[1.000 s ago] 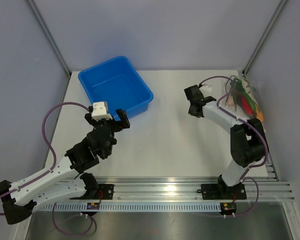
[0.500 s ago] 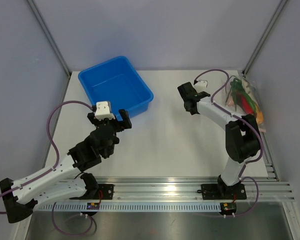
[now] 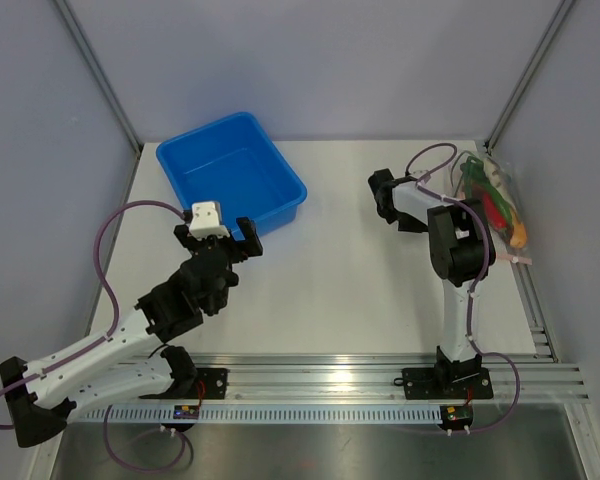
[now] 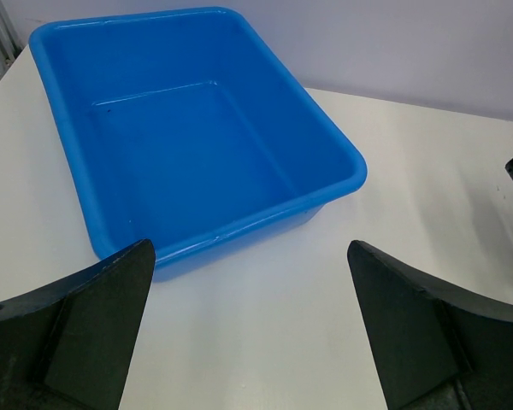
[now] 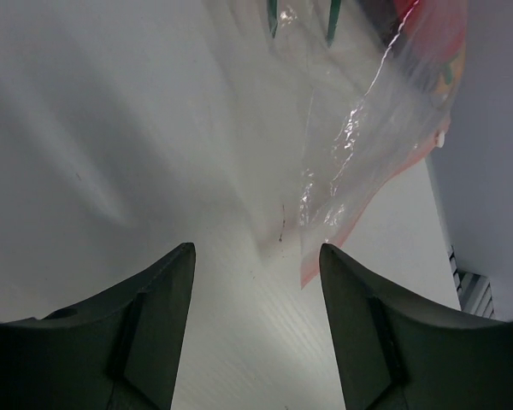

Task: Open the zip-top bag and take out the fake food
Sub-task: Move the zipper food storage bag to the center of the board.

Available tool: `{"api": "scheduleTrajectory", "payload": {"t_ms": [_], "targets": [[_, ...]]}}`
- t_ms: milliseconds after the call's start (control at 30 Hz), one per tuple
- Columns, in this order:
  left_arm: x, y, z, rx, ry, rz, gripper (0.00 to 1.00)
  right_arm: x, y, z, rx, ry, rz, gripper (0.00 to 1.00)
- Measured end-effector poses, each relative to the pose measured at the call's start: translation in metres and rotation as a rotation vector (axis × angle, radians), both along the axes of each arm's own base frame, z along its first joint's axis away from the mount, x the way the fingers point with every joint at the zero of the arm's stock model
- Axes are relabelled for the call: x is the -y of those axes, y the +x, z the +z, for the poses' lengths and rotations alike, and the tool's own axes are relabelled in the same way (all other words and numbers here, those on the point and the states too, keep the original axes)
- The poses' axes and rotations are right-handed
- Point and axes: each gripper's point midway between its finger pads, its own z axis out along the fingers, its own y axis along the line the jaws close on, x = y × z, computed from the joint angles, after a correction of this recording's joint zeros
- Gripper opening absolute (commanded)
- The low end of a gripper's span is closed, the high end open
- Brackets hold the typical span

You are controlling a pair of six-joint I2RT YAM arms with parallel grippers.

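The zip-top bag [image 3: 492, 198] lies at the table's far right against the wall. The fake food shows through it: a red piece [image 3: 496, 210], green pieces [image 3: 470, 176] and an orange piece [image 3: 519, 236]. In the right wrist view the bag [image 5: 359, 128] fills the upper right, and a corner of its pinkish zip strip [image 5: 312, 272] lies just ahead of my right finger. My right gripper [image 3: 385, 197] [image 5: 256, 249] is open over bare table, left of the bag, holding nothing. My left gripper [image 3: 218, 238] [image 4: 250, 248] is wide open and empty, just short of the blue tub.
The blue tub [image 3: 230, 178] [image 4: 197, 128] sits at the back left with nothing in it. The right wall [image 5: 496, 171] and a slotted rail [image 3: 532, 300] run close behind the bag. White table [image 3: 340, 270] lies between the two arms.
My right gripper has gone from shut to open, and the right arm has folded more upright, with its wrist turned toward the bag. The left arm has barely moved.
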Motion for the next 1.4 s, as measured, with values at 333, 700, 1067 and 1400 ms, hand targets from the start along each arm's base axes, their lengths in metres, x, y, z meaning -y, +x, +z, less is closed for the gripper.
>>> {"api": "scheduleTrajectory", "payload": {"t_ms": [333,700,1067,1400], "targets": [[0.000,0.001,-0.002,-0.004,0.005,0.000,0.99,0.022,0.003,0.019,-0.022,-0.127,-0.015,0.68],[0.001,0.001,-0.002,-0.006,0.004,-0.007,0.99,0.037,0.004,0.012,-0.064,-0.187,-0.033,0.66],[0.001,0.002,-0.002,-0.006,0.003,-0.008,0.99,0.043,0.003,0.006,-0.080,-0.196,-0.042,0.45],[0.001,0.002,-0.002,-0.007,0.002,-0.011,0.99,0.050,0.001,0.005,-0.092,-0.208,-0.054,0.04]]}}
